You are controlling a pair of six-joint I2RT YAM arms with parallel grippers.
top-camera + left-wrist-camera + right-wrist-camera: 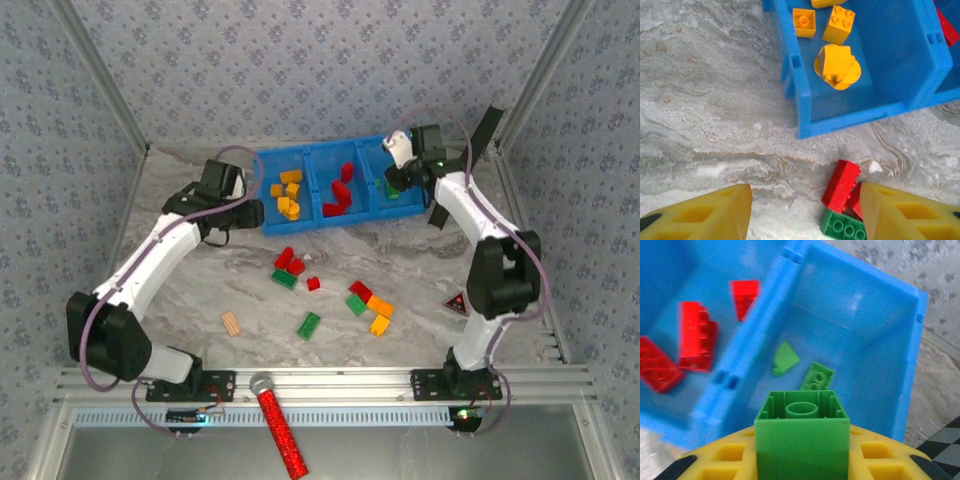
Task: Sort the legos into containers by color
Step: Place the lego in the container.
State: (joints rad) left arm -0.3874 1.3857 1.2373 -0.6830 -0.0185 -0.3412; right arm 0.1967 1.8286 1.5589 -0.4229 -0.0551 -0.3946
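Right wrist view, green lego [801, 432] at lower centre clamped in the right jaws, above the right compartment of the blue tray [912, 340], two green pieces [817, 376] inside, left jaws apart over the desk [705, 125] near a red lego [841, 185]

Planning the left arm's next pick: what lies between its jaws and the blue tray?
Left wrist view: two red legos and a green lego lie there, right of centre; otherwise bare table in between.

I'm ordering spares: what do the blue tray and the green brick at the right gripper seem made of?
Blue tray: seemingly moulded hard plastic, semi-gloss; soft highlights on its walls. Green brick: likely rigid plastic, smooth, slightly shiny; crisp moulded ribs and tube underneath.
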